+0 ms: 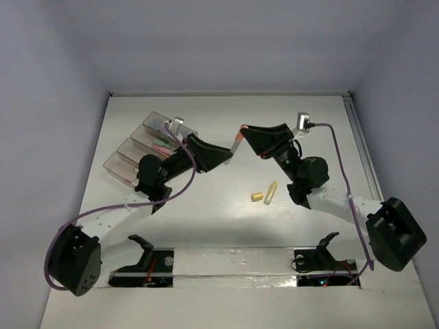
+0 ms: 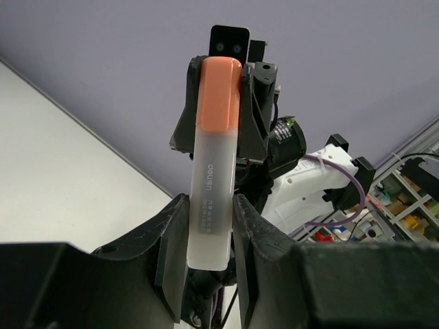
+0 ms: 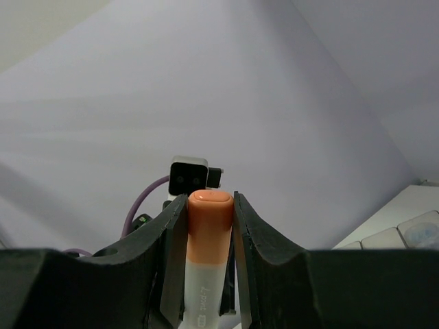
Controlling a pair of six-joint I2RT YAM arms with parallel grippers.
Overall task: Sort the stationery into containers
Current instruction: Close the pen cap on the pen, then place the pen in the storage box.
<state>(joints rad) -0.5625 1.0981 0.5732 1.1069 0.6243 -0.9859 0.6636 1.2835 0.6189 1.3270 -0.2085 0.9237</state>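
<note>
Containers [image 1: 118, 164], four in a row, stand far left on the desk [image 1: 212, 219]. Above mid-desk the left pincer [image 2: 209, 226] and right pincer [image 3: 209, 219] are both clenched on one orange stick [image 2: 214, 157]; the right should loosen only once the left's hold looks sure. A yellow stick and its cap lie loose below.
</note>
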